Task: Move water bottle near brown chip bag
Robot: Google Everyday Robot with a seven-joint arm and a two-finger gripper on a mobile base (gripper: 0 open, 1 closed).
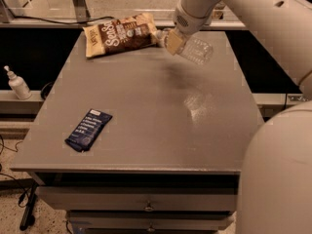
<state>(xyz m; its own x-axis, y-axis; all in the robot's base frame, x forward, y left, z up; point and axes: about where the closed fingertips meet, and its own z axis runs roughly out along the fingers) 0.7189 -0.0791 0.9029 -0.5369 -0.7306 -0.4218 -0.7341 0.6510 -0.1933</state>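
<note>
The brown chip bag lies flat at the far left of the grey table, dark brown with tan ends and white lettering. My gripper is just right of the bag, raised above the table's far edge. It is shut on the water bottle, a clear ribbed bottle held lying sideways in the air. The bottle's body sticks out to the right of the gripper; its cap end points toward the bag and sticks out in view to the left of the gripper.
A small dark blue bar wrapper lies near the table's front left. A white pump bottle stands on a ledge left of the table. My white arm spans the upper right. Drawers sit below the table front.
</note>
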